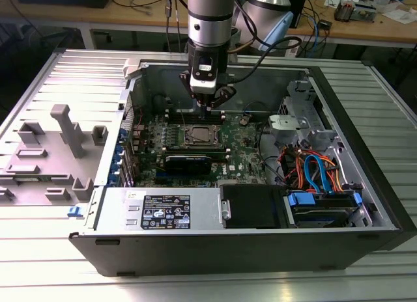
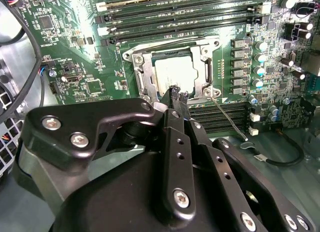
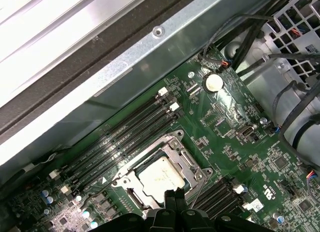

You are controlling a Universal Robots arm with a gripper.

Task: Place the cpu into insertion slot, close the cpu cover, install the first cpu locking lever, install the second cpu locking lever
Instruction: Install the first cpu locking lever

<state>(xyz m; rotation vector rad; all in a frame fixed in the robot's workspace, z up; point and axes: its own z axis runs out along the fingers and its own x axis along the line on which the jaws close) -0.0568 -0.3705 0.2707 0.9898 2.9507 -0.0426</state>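
A ribbed metal table (image 1: 39,269) carries an open computer case (image 1: 228,250), with a black printed label (image 1: 166,211) on its power supply (image 1: 206,207). My gripper (image 2: 177,94), fingers pinched together, hangs at the edge of the cpu cover (image 2: 141,74), which is closed over the cpu (image 2: 172,72).

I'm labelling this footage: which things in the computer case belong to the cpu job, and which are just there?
Job in hand: flat silver-grey square cpu; thin silver metal frame cpu cover lying over it; thin wire locking lever beside it; my black gripper fingertips at the socket's edge.
Just lying about: long black memory slots; round silver coin battery; blue and orange cables; grey labelled power-supply box.
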